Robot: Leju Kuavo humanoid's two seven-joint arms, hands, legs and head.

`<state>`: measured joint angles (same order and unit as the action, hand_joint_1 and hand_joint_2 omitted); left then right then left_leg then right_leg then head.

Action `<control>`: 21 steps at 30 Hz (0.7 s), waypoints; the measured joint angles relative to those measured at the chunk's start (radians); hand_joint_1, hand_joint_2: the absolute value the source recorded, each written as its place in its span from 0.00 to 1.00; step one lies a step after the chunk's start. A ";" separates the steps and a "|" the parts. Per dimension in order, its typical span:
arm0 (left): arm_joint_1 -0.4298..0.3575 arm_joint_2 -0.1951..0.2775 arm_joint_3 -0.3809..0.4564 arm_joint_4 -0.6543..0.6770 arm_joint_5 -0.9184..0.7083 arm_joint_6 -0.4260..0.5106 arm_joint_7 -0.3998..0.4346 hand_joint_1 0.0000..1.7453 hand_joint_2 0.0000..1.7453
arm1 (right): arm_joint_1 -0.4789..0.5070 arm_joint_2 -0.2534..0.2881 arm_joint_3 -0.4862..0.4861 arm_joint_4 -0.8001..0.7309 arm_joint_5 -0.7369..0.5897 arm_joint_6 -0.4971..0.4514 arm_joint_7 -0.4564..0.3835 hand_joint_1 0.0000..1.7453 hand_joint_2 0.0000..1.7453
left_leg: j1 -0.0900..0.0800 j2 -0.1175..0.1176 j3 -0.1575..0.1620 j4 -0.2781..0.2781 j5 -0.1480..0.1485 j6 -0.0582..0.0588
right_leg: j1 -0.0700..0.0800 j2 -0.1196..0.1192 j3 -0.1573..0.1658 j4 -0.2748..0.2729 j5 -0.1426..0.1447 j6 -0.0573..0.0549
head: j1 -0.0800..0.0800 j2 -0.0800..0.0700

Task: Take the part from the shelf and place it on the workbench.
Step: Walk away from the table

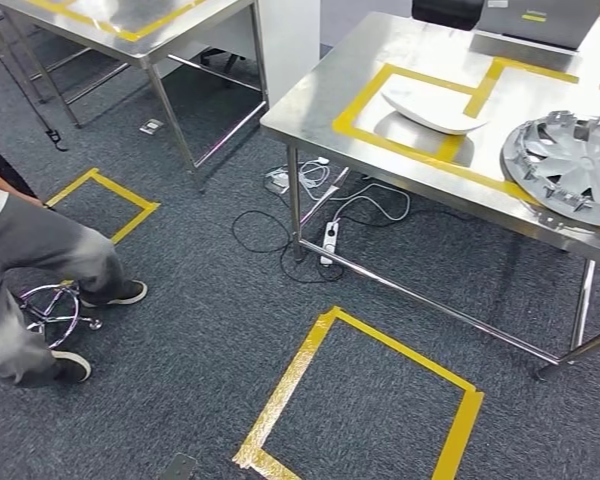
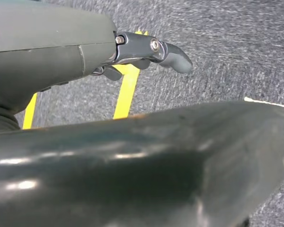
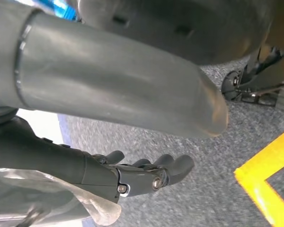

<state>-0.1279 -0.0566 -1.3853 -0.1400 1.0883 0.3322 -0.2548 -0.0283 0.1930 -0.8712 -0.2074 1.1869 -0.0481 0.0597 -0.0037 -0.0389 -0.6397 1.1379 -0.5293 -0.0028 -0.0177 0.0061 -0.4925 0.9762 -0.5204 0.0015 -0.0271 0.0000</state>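
Observation:
A white curved part [image 1: 433, 112] lies inside a yellow taped outline on the steel workbench [image 1: 320, 110] at the upper right. A grey wheel cover [image 1: 565, 165] rests beside it near the bench's right end. My left hand [image 2: 147, 49] hangs above grey carpet and yellow tape, fingers stretched out and holding nothing. My right hand [image 3: 144, 175] also hangs over the carpet, its fingers extended and apart, with nothing between them.
A yellow taped square [image 1: 297, 380] marks the floor in front of the workbench. Cables and a power strip [image 1: 329, 240] lie under the bench's left end. A person [image 1: 33, 260] sits on a stool at the left. A second steel table [image 1: 146, 30] stands at the back left.

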 joint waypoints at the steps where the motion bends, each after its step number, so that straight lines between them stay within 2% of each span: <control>1: -0.002 0.000 0.000 0.000 -0.001 0.000 0.000 0.00 0.00 | 0.001 0.000 0.000 0.000 -0.001 0.000 0.001 0.00 0.00 | 0.003 0.016 -0.029 0.069 -0.033 -0.005 | 0.001 -0.017 -0.001 0.000 0.000 -0.002 | -0.003 0.000; 2: -0.002 0.000 -0.001 0.000 -0.002 0.000 0.000 0.00 0.00 | 0.002 0.000 0.000 0.001 -0.001 0.000 0.002 0.00 0.00 | 0.006 0.024 -0.053 0.126 -0.055 -0.009 | 0.002 -0.034 -0.002 0.001 -0.001 -0.002 | -0.003 0.000; 3: -0.001 0.000 -0.001 0.000 -0.003 0.000 0.001 0.00 0.00 | 0.002 0.000 0.000 0.001 -0.002 0.000 0.003 0.00 0.00 | 0.009 0.028 -0.062 0.153 -0.060 -0.011 | 0.002 -0.049 -0.002 0.001 -0.002 -0.002 | -0.003 0.000; 4: 0.000 0.000 -0.001 0.000 -0.004 -0.001 0.001 0.00 0.00 | 0.001 0.000 0.000 0.001 -0.002 0.000 0.003 0.00 0.00 | 0.011 0.031 -0.053 0.143 -0.045 -0.013 | 0.002 -0.062 -0.001 0.001 -0.002 -0.001 | -0.003 0.000; 5: 0.001 0.000 -0.001 0.000 -0.004 -0.001 0.002 0.00 0.00 | -0.001 0.000 0.000 0.001 -0.002 0.000 0.003 0.00 0.00 | 0.012 0.038 -0.025 0.094 -0.016 -0.012 | 0.002 -0.075 0.000 0.001 -0.004 0.000 | -0.003 0.000; 6: 0.000 0.000 -0.001 0.000 -0.005 -0.001 0.002 0.00 0.00 | -0.002 0.000 0.000 0.001 -0.002 0.001 0.003 0.00 0.00 | 0.012 0.055 0.013 0.022 0.017 -0.010 | 0.002 -0.086 0.003 0.001 -0.005 0.003 | -0.004 0.000; 8: -0.004 0.000 -0.001 0.000 -0.006 -0.002 0.002 0.00 0.00 | -0.004 0.000 0.000 0.001 -0.002 0.004 0.003 0.00 0.00 | 0.004 0.099 0.075 -0.098 0.052 0.000 | 0.007 -0.108 0.006 0.003 -0.011 0.012 | -0.003 0.000; 9: -0.006 0.000 -0.002 0.000 -0.007 -0.002 0.002 0.00 0.00 | -0.004 0.000 0.000 0.001 -0.003 0.006 0.004 0.00 0.00 | 0.000 0.111 0.085 -0.124 0.054 0.006 | 0.010 -0.118 0.007 0.004 -0.014 0.017 | -0.003 0.000; 10: -0.006 0.000 -0.002 0.000 -0.008 -0.002 0.003 0.00 0.00 | -0.005 0.000 0.000 0.001 -0.004 0.010 0.006 0.00 0.00 | -0.004 0.111 0.084 -0.128 0.051 0.011 | 0.013 -0.128 0.008 0.004 -0.015 0.022 | -0.002 0.000; 11: -0.005 0.001 -0.002 0.000 -0.008 -0.002 0.004 0.00 0.00 | -0.006 0.000 0.000 0.001 -0.005 0.013 0.007 0.00 0.00 | -0.003 0.099 0.081 -0.128 0.052 0.017 | 0.012 -0.138 0.010 0.002 -0.017 0.027 | -0.002 0.000; 12: -0.002 0.001 -0.003 0.000 -0.009 -0.002 0.006 0.00 0.00 | -0.008 0.000 0.000 0.001 -0.006 0.015 0.008 0.00 0.00 | -0.002 0.088 0.079 -0.130 0.055 0.023 | 0.011 -0.135 0.010 0.004 -0.021 0.034 | -0.001 0.000; 13: -0.001 0.002 -0.003 0.000 -0.009 -0.002 0.007 0.00 0.00 | -0.010 0.000 0.000 0.001 -0.006 0.017 0.008 0.00 0.00 | 0.001 0.077 0.078 -0.132 0.057 0.029 | 0.009 -0.116 0.006 0.013 -0.032 0.039 | 0.000 0.000; 14: -0.001 0.002 -0.005 0.000 -0.010 -0.002 0.008 0.00 0.00 | -0.010 0.000 0.000 0.001 -0.007 0.018 0.009 0.00 0.00 | 0.003 0.066 0.077 -0.135 0.061 0.035 | 0.007 -0.087 -0.008 0.041 -0.053 0.044 | 0.002 0.000; 15: -0.003 0.000 -0.008 0.000 -0.011 -0.001 0.009 0.00 0.00 | -0.010 0.000 0.000 0.002 -0.007 0.019 0.009 0.00 0.00 | 0.005 0.055 0.076 -0.136 0.064 0.039 | 0.006 -0.052 -0.035 0.093 -0.083 0.047 | 0.005 0.000; 16: -0.005 -0.001 -0.011 0.000 -0.011 -0.001 0.009 0.00 0.00 | -0.009 0.000 0.000 0.002 -0.008 0.021 0.009 0.00 0.00 | 0.005 0.043 0.073 -0.136 0.065 0.042 | 0.006 -0.027 -0.069 0.162 -0.116 0.047 | 0.007 0.000; 17: -0.007 -0.002 -0.015 0.000 -0.012 -0.001 0.010 0.00 0.00 | -0.007 0.000 0.000 0.003 -0.008 0.023 0.010 0.00 0.00 | 0.004 0.029 0.071 -0.136 0.066 0.044 | 0.006 -0.015 -0.105 0.232 -0.143 0.047 | 0.008 0.000; 18: -0.008 -0.003 -0.017 0.000 -0.012 -0.001 0.011 0.00 0.00 | -0.005 0.000 0.000 0.004 -0.009 0.026 0.011 0.00 0.00 | 0.003 0.015 0.071 -0.136 0.067 0.045 | 0.007 -0.010 -0.132 0.280 -0.151 0.046 | 0.008 0.000; 19: -0.007 -0.003 -0.019 0.000 -0.013 -0.001 0.012 0.00 0.00 | -0.004 0.000 -0.001 0.004 -0.010 0.029 0.012 0.00 0.00 | 0.003 0.001 0.071 -0.135 0.067 0.046 | 0.007 -0.008 -0.142 0.290 -0.138 0.045 | 0.008 0.000; 20: -0.006 -0.003 -0.019 0.000 -0.013 -0.001 0.013 0.00 0.00 | -0.003 0.000 -0.001 0.005 -0.010 0.031 0.013 0.00 0.00 | 0.002 -0.014 0.071 -0.134 0.068 0.045 | 0.006 -0.004 -0.133 0.260 -0.106 0.043 | 0.008 0.000; 21: -0.006 -0.004 -0.020 0.000 -0.014 -0.001 0.014 0.00 0.00 | -0.003 0.000 -0.001 0.005 -0.011 0.032 0.013 0.00 0.00 | 0.003 -0.029 0.072 -0.133 0.067 0.045 | 0.005 0.008 -0.109 0.199 -0.064 0.041 | 0.008 0.000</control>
<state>-0.1341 -0.0603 -1.4051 -0.1400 1.0747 0.3311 -0.2408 -0.0311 0.1926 -0.8720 -0.2026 1.1763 -0.0162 0.0730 -0.0010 -0.0682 -0.5680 1.0053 -0.4619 0.0421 -0.0126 0.0140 -0.6015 1.1753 -0.5839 0.0424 -0.0192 0.0000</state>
